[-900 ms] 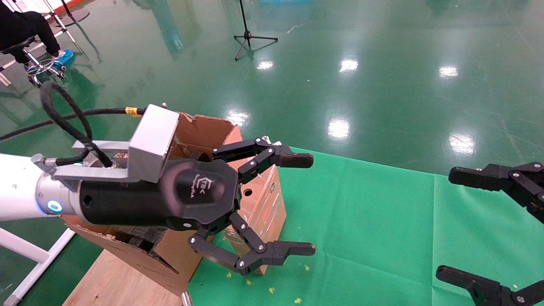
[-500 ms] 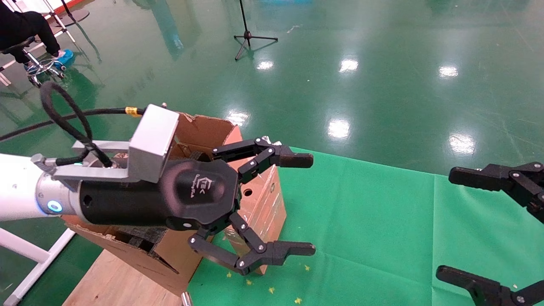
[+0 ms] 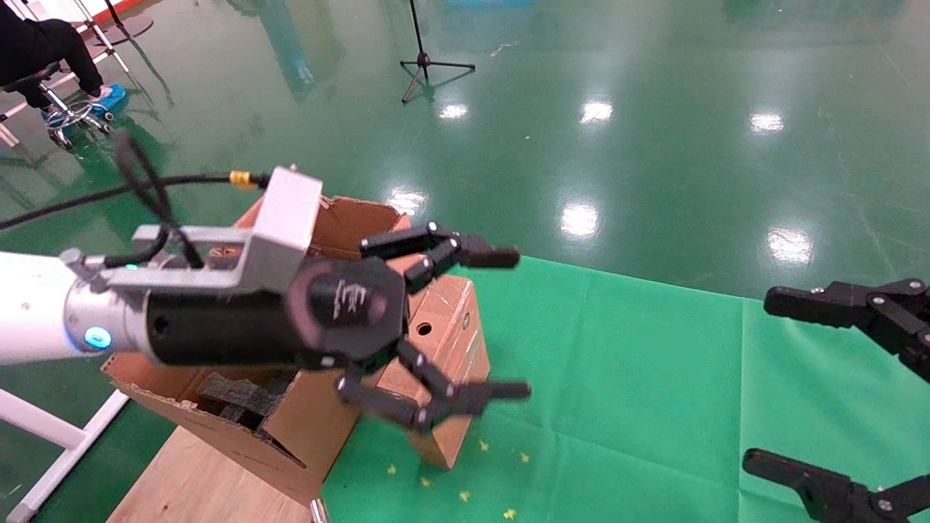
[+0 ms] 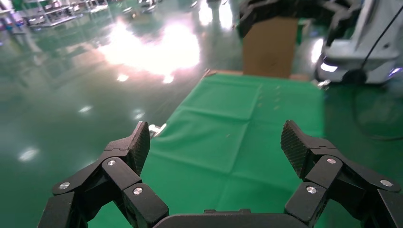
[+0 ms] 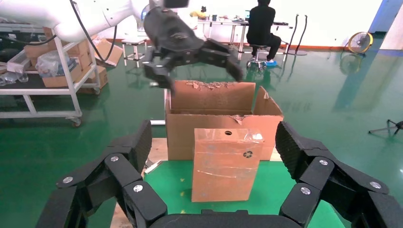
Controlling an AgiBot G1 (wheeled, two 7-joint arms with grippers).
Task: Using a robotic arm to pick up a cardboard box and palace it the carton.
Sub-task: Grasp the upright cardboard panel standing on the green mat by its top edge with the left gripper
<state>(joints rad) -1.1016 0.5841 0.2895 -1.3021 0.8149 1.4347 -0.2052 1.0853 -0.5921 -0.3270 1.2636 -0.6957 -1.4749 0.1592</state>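
The cardboard box [image 3: 443,341] is small, brown and tape-wrapped. It stands upright on the green cloth [image 3: 625,378], against the carton's right side. The carton [image 3: 240,428] is large, with raised flaps and black foam [image 3: 232,396] inside. The robotic arm's left gripper [image 3: 505,323] is open and empty, hovering in front of and above the box, one finger over its top and one before its lower face. The right gripper [image 3: 792,388] is open and empty at the right edge. In the right wrist view the box [image 5: 225,164] stands ahead between the open fingers [image 5: 135,145], with the carton [image 5: 214,102] behind and the left gripper [image 5: 190,47] above.
The carton rests on a wooden board [image 3: 196,479] at the cloth's left end. A tripod stand [image 3: 425,58] and a seated person [image 3: 43,43] are far off on the green floor. The left wrist view shows green cloth [image 4: 223,137] between its open fingers.
The left gripper has come down a little and shifted back toward the carton, still open. More of the small box's top now shows. The right gripper has hardly moved.
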